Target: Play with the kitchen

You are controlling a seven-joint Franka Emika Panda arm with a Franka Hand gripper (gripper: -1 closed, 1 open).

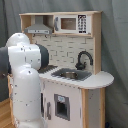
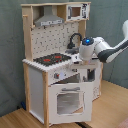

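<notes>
My arm (image 2: 107,49) reaches in from the second exterior view's right edge, white links with a blue-lit joint (image 2: 88,42) sitting over the kitchen's (image 2: 55,70) counter (image 2: 75,59), at the end nearest the sink side. In the first exterior view my arm (image 1: 24,75) fills the first exterior view's left half and hides the stovetop end of the counter.

My gripper is not clearly visible in either view; it appears to be down in front of the counter's front edge, near the knob panel. I cannot tell whether my jaws are spread or pressed together.

The kitchen stands on a wooden floor (image 2: 110,107) against a grey curtain (image 1: 115,45). In the second exterior view: black-and-red stovetop (image 2: 53,59) on the counter's left part, grey hood (image 2: 50,20) above it, microwave (image 2: 75,11) at the top right corner, black faucet (image 2: 75,39) behind my joint. The windowed oven door (image 2: 70,100) appears tilted slightly outward at its top edge.

In the first exterior view: sink (image 1: 71,74) in the middle of the counter (image 1: 100,79), faucet (image 1: 83,59) at its back right corner, microwave (image 1: 72,23) and hood (image 1: 40,27) on the upper shelf.
</notes>
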